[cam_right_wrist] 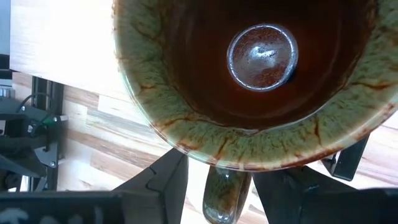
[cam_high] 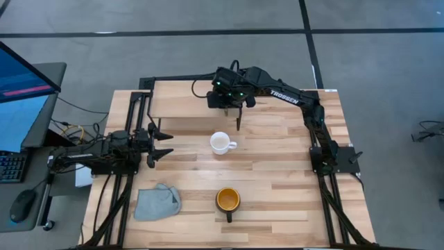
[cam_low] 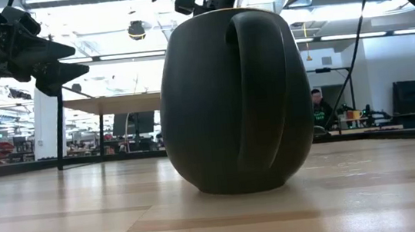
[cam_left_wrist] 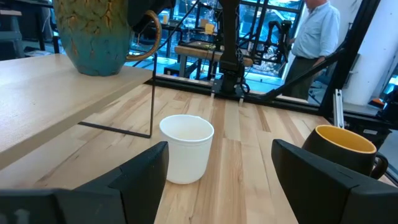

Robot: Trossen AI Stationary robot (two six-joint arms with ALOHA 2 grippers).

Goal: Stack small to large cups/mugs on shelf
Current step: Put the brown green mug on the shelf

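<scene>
Both right gripper (cam_right_wrist: pixel 217 180) fingers parted, straddling olive-tan mug (cam_right_wrist: pixel 249 81) handle.

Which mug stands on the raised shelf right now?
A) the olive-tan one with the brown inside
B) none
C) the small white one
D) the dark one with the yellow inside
A: the olive-tan mug stands on the shelf, while the white mug and the dark mug stand on the tabletop.

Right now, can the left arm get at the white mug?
Probably yes. The left gripper is open and points at the white mug across bare table; nothing stands between them. The right gripper is over the shelf.
</scene>
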